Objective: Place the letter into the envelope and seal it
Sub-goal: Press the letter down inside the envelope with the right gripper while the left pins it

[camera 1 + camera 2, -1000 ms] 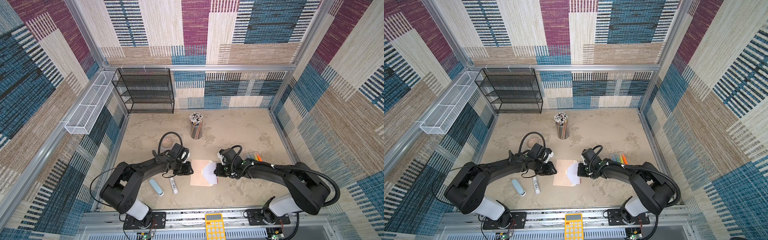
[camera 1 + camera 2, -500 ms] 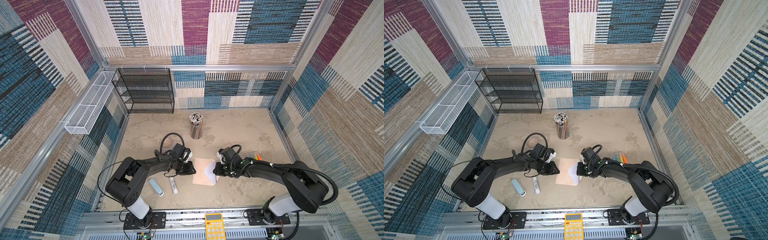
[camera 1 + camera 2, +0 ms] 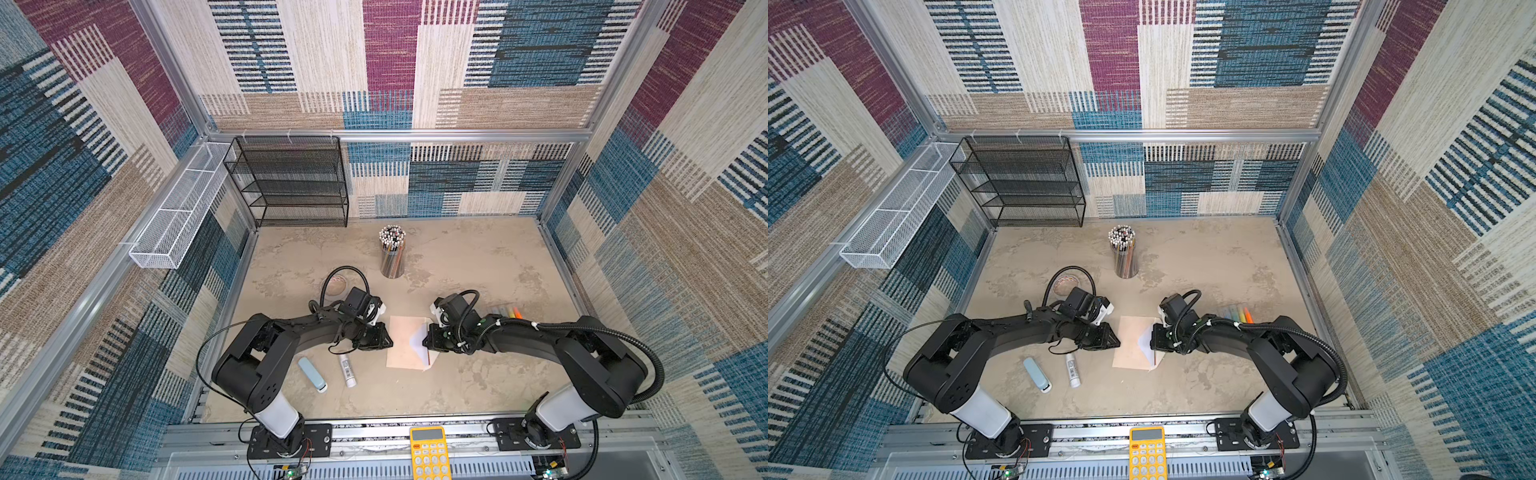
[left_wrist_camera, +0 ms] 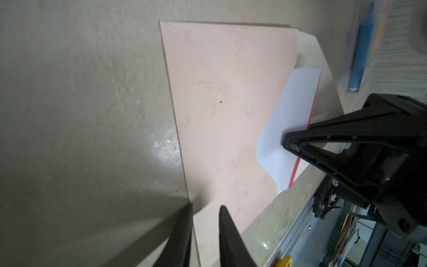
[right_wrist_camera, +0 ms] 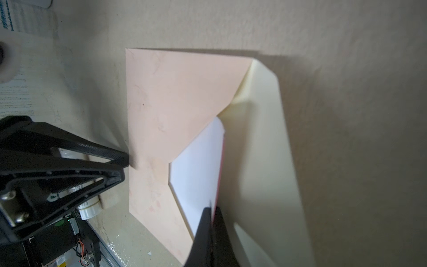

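Most of the red-and-white folded card [image 5: 196, 173] sits inside the peach paper envelope [image 5: 173, 92]. The right gripper [image 5: 211, 212] pinches it; the left gripper [image 4: 205, 208] is a bit spread.

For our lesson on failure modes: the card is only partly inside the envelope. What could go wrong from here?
The left gripper has its jaws apart at the closed edge of the envelope, so a push may slide the envelope away. The right gripper, jaws shut on the letter, hangs over the open flap; pushing deeper may crease it or buckle the letter.
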You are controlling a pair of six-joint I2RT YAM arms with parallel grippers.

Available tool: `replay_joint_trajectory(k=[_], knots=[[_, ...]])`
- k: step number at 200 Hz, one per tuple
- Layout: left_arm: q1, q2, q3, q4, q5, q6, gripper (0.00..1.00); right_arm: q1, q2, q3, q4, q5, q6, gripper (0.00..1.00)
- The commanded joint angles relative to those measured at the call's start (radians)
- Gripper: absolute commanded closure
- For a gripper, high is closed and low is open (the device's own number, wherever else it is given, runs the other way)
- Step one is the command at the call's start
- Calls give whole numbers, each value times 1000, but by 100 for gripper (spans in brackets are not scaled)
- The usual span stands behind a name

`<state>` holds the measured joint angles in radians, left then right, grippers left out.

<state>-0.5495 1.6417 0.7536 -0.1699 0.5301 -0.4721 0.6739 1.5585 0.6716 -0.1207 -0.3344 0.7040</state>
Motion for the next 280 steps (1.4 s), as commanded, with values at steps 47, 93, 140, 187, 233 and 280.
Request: replay_joint_trajectory(k=[47,93,140,187,233,280], knots=[[0,-5,3,-63,-59,15,75,2,3,29,-4,15,-18,84],[0,-11,6,-59,-54,6,75,1,-40,45,-77,81,-46,69],[1,-5,15,-65,-53,9,75,1,-17,51,-65,78,-40,73],[0,4,18,-58,-47,8,75,1,18,56,-43,59,-28,74],[0,21,20,-46,-35,6,75,1,37,59,-20,32,-16,76],[0,5,19,-59,-44,9,75,1,20,71,-39,35,-18,77]])
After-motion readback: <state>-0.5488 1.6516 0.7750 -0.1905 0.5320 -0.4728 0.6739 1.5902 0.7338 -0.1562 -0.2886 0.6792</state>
